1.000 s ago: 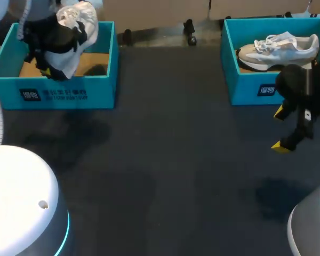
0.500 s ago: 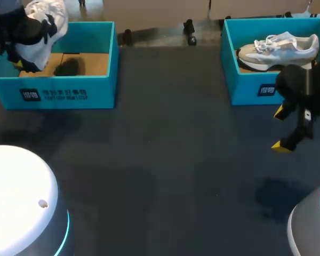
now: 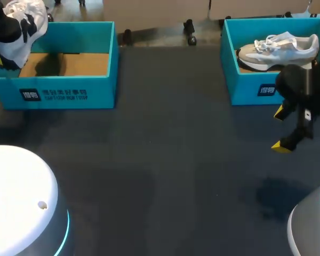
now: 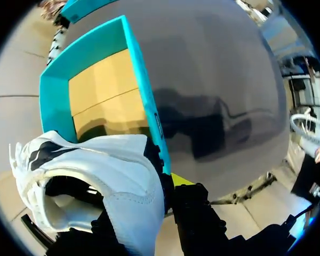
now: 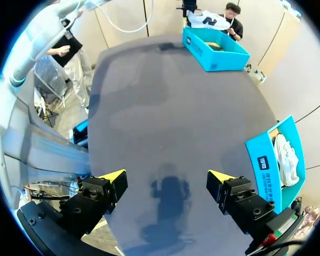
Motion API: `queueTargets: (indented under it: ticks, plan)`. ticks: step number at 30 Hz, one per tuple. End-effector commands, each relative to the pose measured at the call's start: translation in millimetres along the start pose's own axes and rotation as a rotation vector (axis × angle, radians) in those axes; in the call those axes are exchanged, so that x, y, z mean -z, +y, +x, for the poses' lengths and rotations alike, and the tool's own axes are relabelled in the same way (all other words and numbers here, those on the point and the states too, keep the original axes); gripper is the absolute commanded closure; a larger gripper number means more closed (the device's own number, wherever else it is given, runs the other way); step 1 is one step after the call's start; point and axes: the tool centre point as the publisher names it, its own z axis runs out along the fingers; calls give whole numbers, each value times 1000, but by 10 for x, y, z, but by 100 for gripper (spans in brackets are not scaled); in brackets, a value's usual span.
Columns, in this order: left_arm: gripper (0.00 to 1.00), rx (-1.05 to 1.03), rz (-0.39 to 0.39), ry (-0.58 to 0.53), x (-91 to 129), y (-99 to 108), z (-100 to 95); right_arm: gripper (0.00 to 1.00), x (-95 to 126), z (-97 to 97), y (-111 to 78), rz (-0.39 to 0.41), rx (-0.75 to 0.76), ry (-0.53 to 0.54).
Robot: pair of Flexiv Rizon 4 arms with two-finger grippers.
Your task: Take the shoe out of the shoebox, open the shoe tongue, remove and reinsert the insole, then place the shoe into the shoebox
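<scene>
My left gripper (image 3: 1, 53) is shut on a white shoe (image 3: 22, 21) with black trim, held above the far-left corner of the left teal shoebox (image 3: 69, 93). In the left wrist view the white shoe (image 4: 101, 181) hides one finger, and the shoebox's (image 4: 144, 101) bare cardboard floor lies ahead. A grey and white shoe (image 3: 280, 47) lies in the right teal shoebox (image 3: 256, 88). In front of that box my right gripper (image 3: 281, 129) hangs open with nothing between its fingers. The right wrist view shows that gripper (image 5: 166, 177) over bare table.
The dark table (image 3: 170, 160) stretches between the two boxes and toward the front. The left box (image 5: 216, 50) sits at the table's far end in the right wrist view, and the right box (image 5: 266, 160) is beside the right gripper.
My left arm has carried the white shoe leftward, from over the box's middle to past its left end. The right arm has not moved.
</scene>
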Motion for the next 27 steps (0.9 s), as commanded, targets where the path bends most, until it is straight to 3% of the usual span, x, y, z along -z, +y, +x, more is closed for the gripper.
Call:
queueTargets:
  ticks: [1,12,17,19,23,27]
  plan:
    - [100,-156,8,34,-46,115,-183,0,-18,-21,22,5,-1,3]
    - [100,-643,64,-51,-58,274,-306,0,-18,-21,22,5,-1,3]
    - [100,-849,31,-106,-53,302,-280,0,-18,-21,22,5,-1,3]
    - [100,-954,66,-116,-24,314,-268,0,-18,-21,22,5,-1,3]
    - [100,-1102,-12,-161,-10,300,-265,0,-18,-21,22,5,-1,3]
    - [100,-1144,-45,-144,-20,299,-387,0,-18,-21,22,5,-1,3]
